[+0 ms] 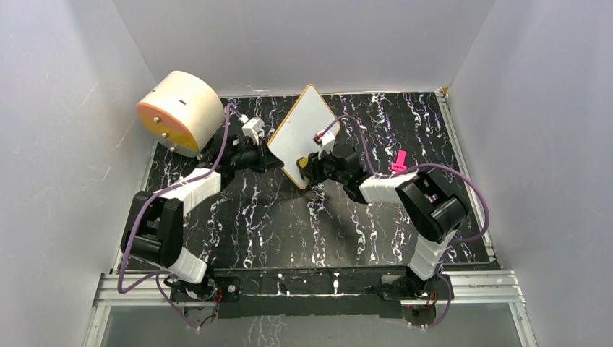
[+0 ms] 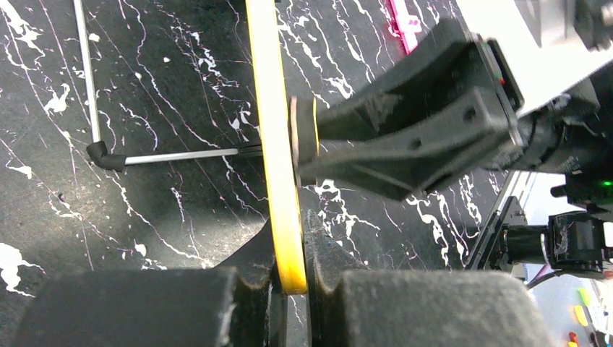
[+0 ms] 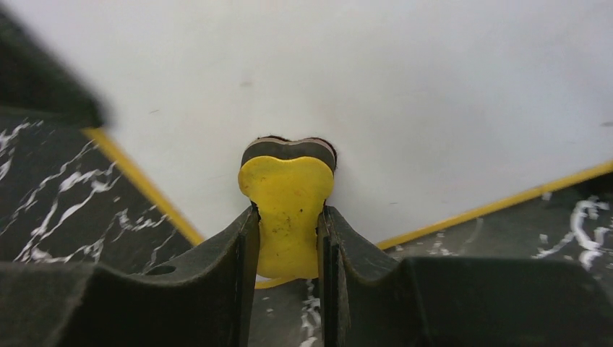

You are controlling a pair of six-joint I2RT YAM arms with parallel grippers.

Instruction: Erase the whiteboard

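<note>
Black marble-patterned tabletop with white veins lies before you, closed in by pale grey walls.

You have one small white whiteboard with a thin yellow-orange frame, raised at the middle of the far half and turned like a diamond, one corner pointing down. You cannot tell whether that corner touches the table.

Your left gripper is closed on the board's left edge. In the left wrist view the frame runs edge-on between its fingers.

Your right gripper is clamped on one yellow eraser with a dark pad, which is pressed flat against the board near its lower corner. The right wrist view shows both fingers squeezing the yellow handle, pad against the board.

The board's face reads as plain white with a few faint specks.

One cream cylinder with an orange end face sits at the far left, well apart from the board. One small pink piece lies on the right, beside your right arm; its shape is roughly a T.
</note>
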